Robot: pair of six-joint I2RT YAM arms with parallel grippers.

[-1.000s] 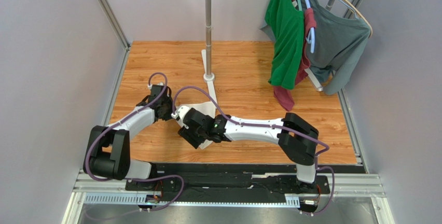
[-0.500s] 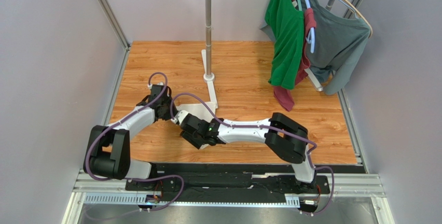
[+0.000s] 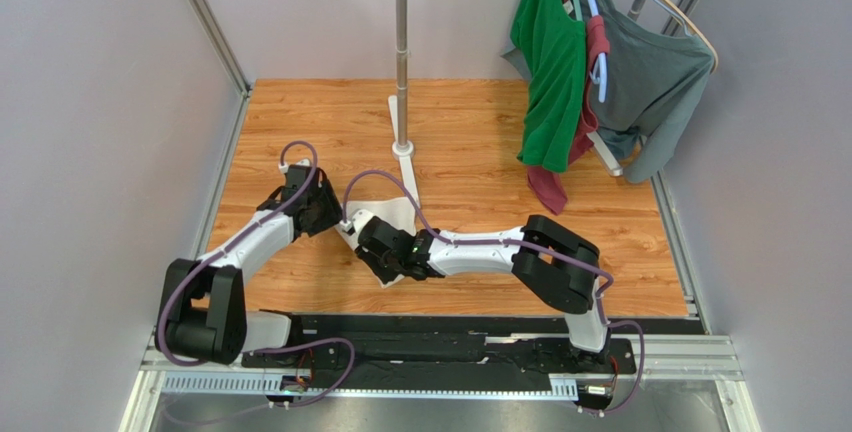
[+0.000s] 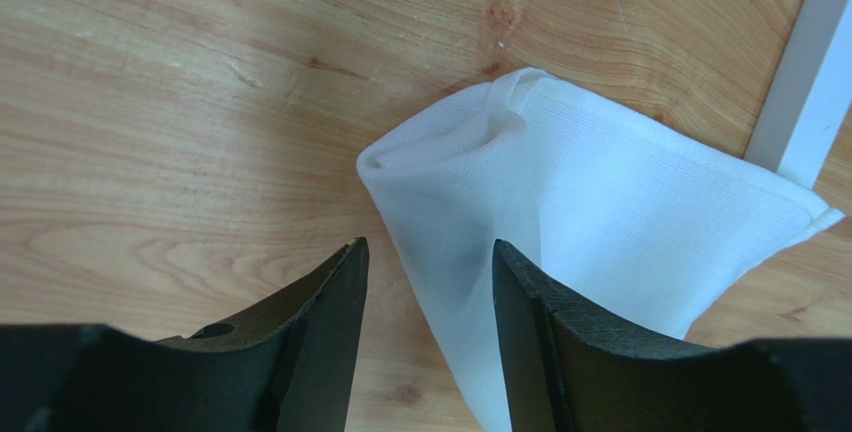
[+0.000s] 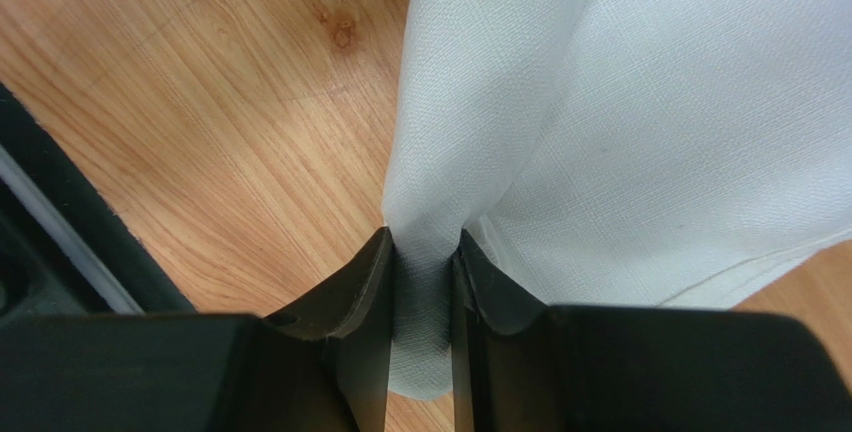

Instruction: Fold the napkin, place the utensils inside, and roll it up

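On the left of the wooden table, the left arm reached forward and inward, and the left gripper hung low over the boards with its jaws apart. A strip of the napkin's edge lay in the gap between them, close to one finger, but nothing was pinched there. The napkin lay near the middle of the table, between the two wrists, as a folded white cloth. One corner was bunched and raised nearest the left gripper, and a hemmed corner pointed toward the flat white foot of the stand, just beside it. The right arm stretched across from the right side, and the right gripper was closed tightly on a raised fold of the napkin. The cloth was squeezed thin between its two black fingers, and the rest spread away over the wood. Behind the napkin rose the white pole stand. Farther right, at the back corner, a green shirt, a dark red garment and a grey shirt hung from hangers, well apart from the napkin.
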